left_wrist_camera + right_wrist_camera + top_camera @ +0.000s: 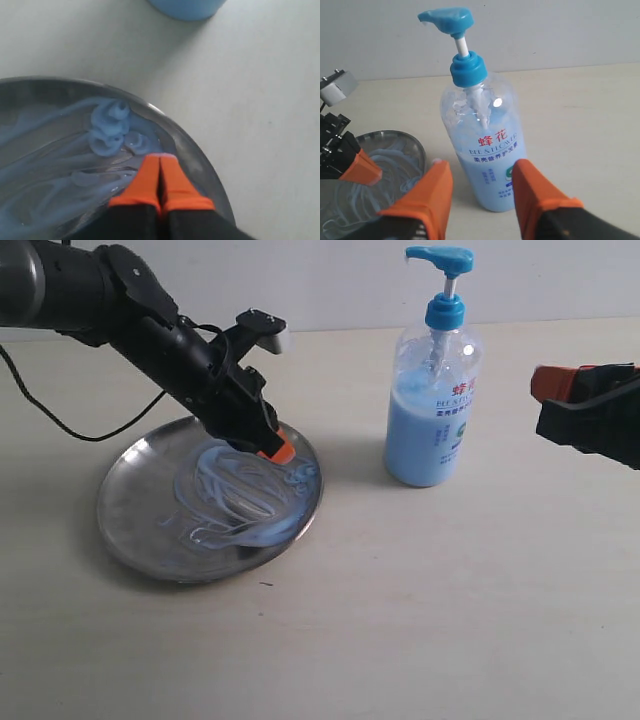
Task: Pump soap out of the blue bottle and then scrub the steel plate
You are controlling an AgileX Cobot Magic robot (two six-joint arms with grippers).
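Observation:
The steel plate (130, 540) lies on the left of the table, smeared with swirls of pale blue soap (240, 495). My left gripper (276, 448) is shut with nothing in it. Its orange fingertips are pressed together and reach down onto the plate near its right rim, beside thick soap curls (107, 130). In the left wrist view the gripper (160, 159) sits just inside the plate's rim (200, 155). The blue bottle (432, 410) stands upright to the right of the plate. My right gripper (560, 390) hovers open to the right of the bottle (485, 145), apart from it.
A black cable (50, 410) trails over the pale table (450, 590) behind the left arm. A plain wall runs along the back. In the right wrist view the plate (415, 145) and the left gripper's orange tip (362, 167) show beside the bottle.

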